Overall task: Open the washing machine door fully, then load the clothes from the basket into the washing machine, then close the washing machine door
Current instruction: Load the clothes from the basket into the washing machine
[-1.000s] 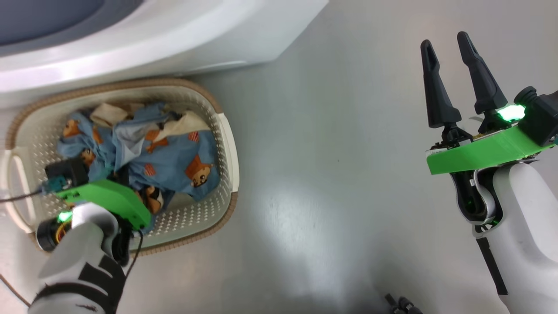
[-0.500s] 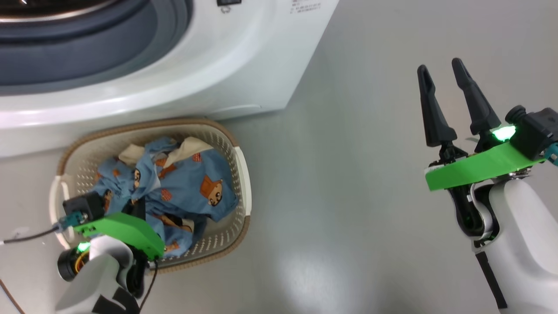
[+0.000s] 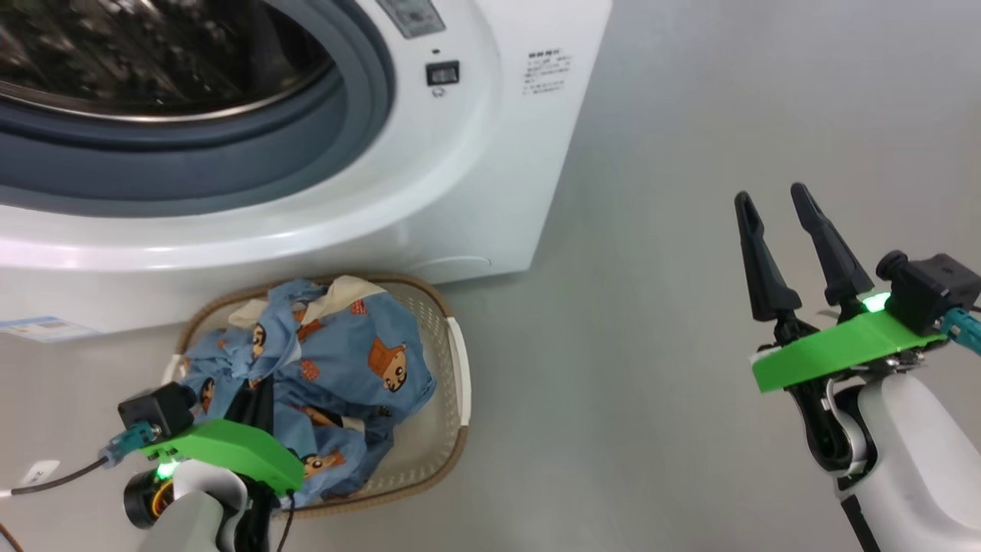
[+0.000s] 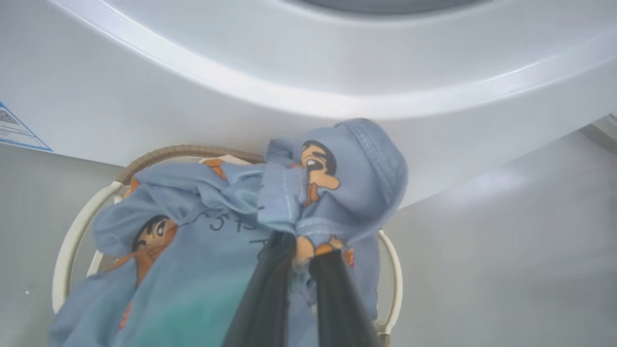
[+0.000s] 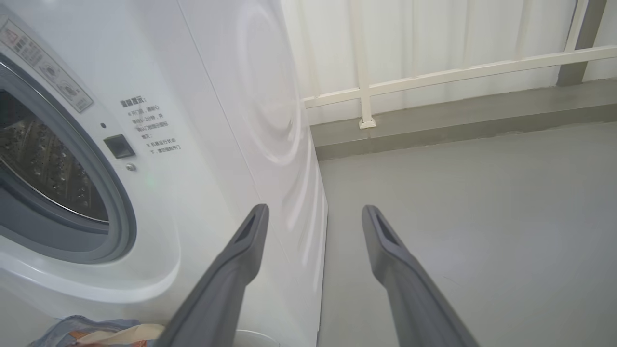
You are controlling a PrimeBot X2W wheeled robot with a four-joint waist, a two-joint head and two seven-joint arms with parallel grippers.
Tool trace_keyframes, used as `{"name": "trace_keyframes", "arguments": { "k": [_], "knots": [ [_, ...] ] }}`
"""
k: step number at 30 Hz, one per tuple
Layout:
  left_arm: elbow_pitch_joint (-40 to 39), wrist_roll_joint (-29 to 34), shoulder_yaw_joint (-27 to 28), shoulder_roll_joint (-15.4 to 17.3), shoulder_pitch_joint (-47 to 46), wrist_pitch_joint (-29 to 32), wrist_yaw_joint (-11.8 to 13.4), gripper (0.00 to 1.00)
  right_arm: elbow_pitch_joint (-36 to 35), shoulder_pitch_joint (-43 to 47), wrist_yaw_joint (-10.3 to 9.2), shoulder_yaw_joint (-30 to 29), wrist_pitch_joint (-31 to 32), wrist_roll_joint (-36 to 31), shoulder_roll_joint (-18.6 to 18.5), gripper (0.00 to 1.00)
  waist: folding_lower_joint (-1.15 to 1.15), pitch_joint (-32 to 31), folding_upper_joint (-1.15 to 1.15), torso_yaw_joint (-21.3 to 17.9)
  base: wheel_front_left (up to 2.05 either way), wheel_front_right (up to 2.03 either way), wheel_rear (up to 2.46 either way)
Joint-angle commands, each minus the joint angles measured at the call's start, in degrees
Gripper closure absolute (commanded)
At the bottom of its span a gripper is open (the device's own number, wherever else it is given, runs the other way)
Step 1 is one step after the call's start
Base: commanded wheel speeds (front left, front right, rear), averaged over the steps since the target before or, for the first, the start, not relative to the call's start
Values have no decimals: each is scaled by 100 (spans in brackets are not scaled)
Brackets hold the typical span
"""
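Note:
The white washing machine stands ahead with its steel drum and grey gasket exposed; the washing machine door is out of view. On the floor in front of it sits the cream basket, heaped with light-blue cartoon-print clothes. My left gripper is shut on a bunched fold of the clothes, which rises above the basket rim. In the head view its fingers are buried in the fabric. Off to the right, my right gripper hangs open over bare floor, with nothing between its fingers.
Grey floor spreads to the right of the machine and basket. A blue label marks the machine's base. A white railing and a low kerb run behind. A dark cable trails from my left wrist.
The head camera has tilted up, bringing the drum opening into view. My left gripper has raised the gripped clothes, which now bunch higher above the basket. The right gripper stays open.

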Motion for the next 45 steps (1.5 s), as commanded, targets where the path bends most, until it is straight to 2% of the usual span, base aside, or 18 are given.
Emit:
{"name": "trace_keyframes", "arguments": {
  "k": [1,17,23,32,45],
  "knots": [
    [-316,71,262,141,152,-77,-11,100,-101,158,32,83,-45,34,-92,0,0,-333,0,226,0,0,0],
    [-2167,475,885,-26,911,-77,8,100,48,570,32,71,-45,123,-204,0,0,-1263,0,489,0,0,0],
    [-2894,800,1069,-44,1203,-77,197,100,78,693,32,94,-45,161,-228,0,0,-1505,0,480,0,0,0],
    [-3903,1103,1036,78,1492,-16,502,100,53,796,32,40,-45,185,-268,0,0,-1581,0,505,0,0,0],
    [-4617,1320,1007,264,1394,178,824,100,43,768,32,82,-45,185,-314,0,0,-1483,0,436,0,0,0]
  ]
}}
